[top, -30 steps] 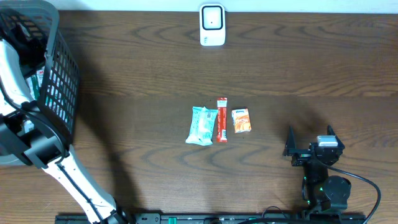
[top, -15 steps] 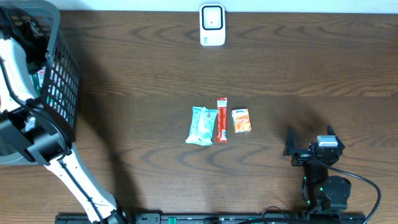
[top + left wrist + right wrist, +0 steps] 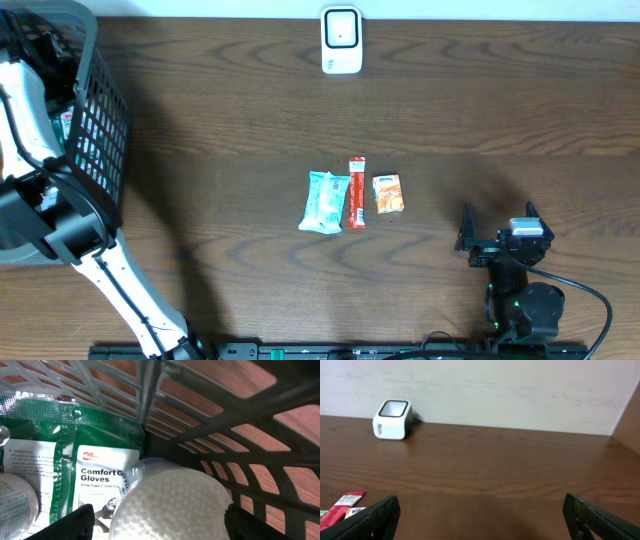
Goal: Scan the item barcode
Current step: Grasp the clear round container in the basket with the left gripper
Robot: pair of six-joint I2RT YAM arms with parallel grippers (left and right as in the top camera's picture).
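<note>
Left gripper (image 3: 157, 512) is down inside the basket (image 3: 100, 130), upper left of the overhead view. Its fingers are apart and straddle a white-topped container (image 3: 170, 505), not clamped on it. We see a gap on the left side. The right finger looks very close to the container, but we cannot tell if it touches.

We judge the container to be the item to scan. It sits at the bottom centre of the left wrist view, just beside a green gloves pack (image 3: 95, 465) and near the basket wall. No barcode is visible on it from here.

Right gripper (image 3: 480, 502) is parked at the lower right of the overhead view, fingers wide apart and holding nothing. The scanner (image 3: 341, 40) is at top centre, well apart from the basket. A teal packet (image 3: 325, 201), a red stick (image 3: 356, 206) and an orange packet (image 3: 387, 193) lie mid-table.

Risks:
- The rounded, wrapped top could slip out on closing.
- A finger could snag the gloves pack or the basket mesh.
- The lift could catch the basket rim.
- The code could end up facing away from the scanner.
</note>
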